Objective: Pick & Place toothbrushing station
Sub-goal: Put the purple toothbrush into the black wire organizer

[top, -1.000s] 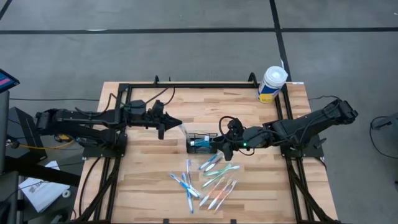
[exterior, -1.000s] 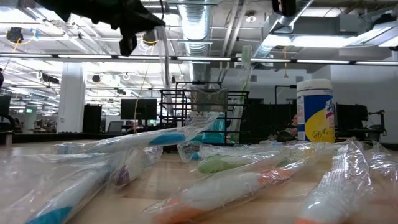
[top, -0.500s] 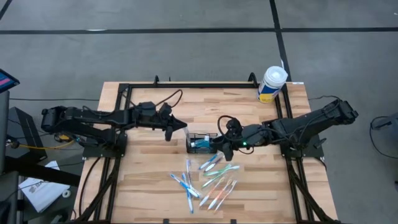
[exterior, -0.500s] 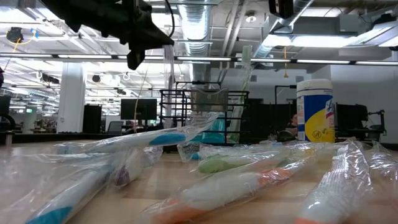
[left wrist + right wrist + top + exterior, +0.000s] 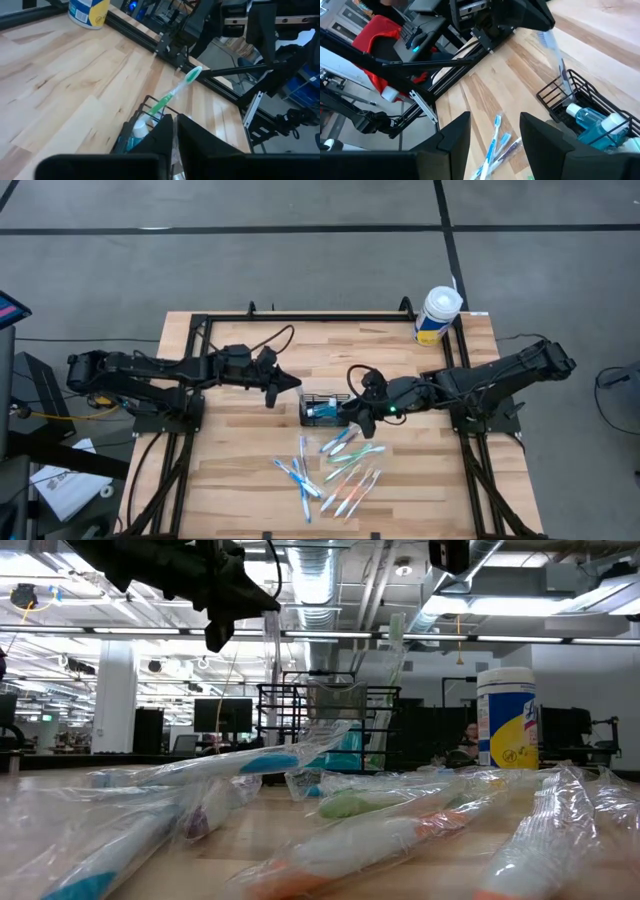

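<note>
Black wire-mesh caddy (image 5: 320, 408), wood table (image 5: 240, 470)

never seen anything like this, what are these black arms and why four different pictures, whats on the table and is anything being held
These are two robot arms at a wooden table, each ending in a two-finger gripper. One picture looks straight down, one sits at tabletop height, and two come from cameras on the arms' wrists.

In the middle stands a black wire caddy holding a blue bottle and upright toothbrushes. Wrapped toothbrushes lie loose in front of it, and a white tub stands at a far corner.

The left gripper is pinched on a clear-wrapped toothbrush in the caddy. The right gripper is open by the caddy's other side, holding nothing.
</note>
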### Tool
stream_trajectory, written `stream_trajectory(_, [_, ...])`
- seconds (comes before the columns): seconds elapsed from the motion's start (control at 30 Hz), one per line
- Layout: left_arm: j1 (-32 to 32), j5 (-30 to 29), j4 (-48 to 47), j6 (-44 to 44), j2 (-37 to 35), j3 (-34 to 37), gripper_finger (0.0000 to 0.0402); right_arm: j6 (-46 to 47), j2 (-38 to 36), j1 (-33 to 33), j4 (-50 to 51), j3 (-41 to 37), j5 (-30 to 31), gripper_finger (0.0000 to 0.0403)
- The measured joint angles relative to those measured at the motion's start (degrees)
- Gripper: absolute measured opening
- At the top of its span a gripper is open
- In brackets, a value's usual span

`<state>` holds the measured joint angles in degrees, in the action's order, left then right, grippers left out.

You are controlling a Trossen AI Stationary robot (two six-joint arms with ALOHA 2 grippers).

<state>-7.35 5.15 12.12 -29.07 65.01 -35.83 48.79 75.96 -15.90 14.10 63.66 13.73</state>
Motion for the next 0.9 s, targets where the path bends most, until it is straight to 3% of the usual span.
stream_trajectory(0.33, [-0.56, 0.65, 1.33, -1.06, 0.01, 0.00, 0.0154, -2.43, 0.00, 0.00, -1.34, 0.00, -0.28, 0.0161])
stream_trajectory(0.53, [-2.47, 0.24, 12.90, -2.41, -0.12, -0.06, 0.0218, -2.73, 0.00, 0.00, -1.37, 0.00, -0.29, 0.0161])
stream_trajectory(0.77, [-5.34, -6.38, 14.36, -3.07, -6.27, -5.17, 0.0218, -2.73, 0.00, -0.03, -1.43, 0.00, -0.35, 0.0161])
stream_trajectory(0.9, [-4.99, -5.36, 17.97, -3.06, -11.94, -9.44, 0.0193, -2.97, 0.00, -0.02, -1.43, 0.00, -0.36, 0.0161])
